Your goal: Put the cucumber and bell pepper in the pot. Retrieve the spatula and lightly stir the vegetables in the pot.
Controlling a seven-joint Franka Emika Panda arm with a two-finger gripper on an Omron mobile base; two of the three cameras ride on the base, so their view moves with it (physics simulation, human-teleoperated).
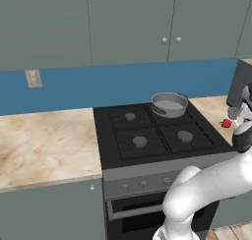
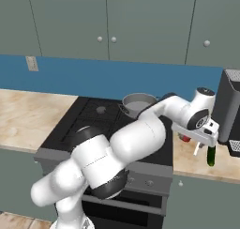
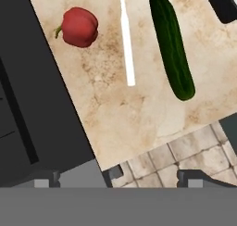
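In the hand view, the red bell pepper (image 3: 79, 27), the slim white spatula (image 3: 126, 37) and the dark green cucumber (image 3: 171, 45) lie side by side on the marble counter (image 3: 120, 114) right of the stove. My gripper (image 3: 120, 178) hovers above them, open, with nothing between its fingers. From the right base view, the hand hangs over the counter strip, with the cucumber (image 2: 211, 156) just beyond it and a bit of the bell pepper (image 2: 186, 139) under it. The grey pot (image 1: 169, 105) stands on the stove's back right burner, also seen as the pot (image 2: 138, 103).
The black stove (image 1: 147, 131) borders the vegetables' counter strip. A dark appliance (image 2: 232, 110) stands at the strip's far side. The counter's front edge is close to the cucumber's tip, with tiled floor (image 3: 185, 160) below. A long marble counter (image 1: 44, 140) lies left of the stove.
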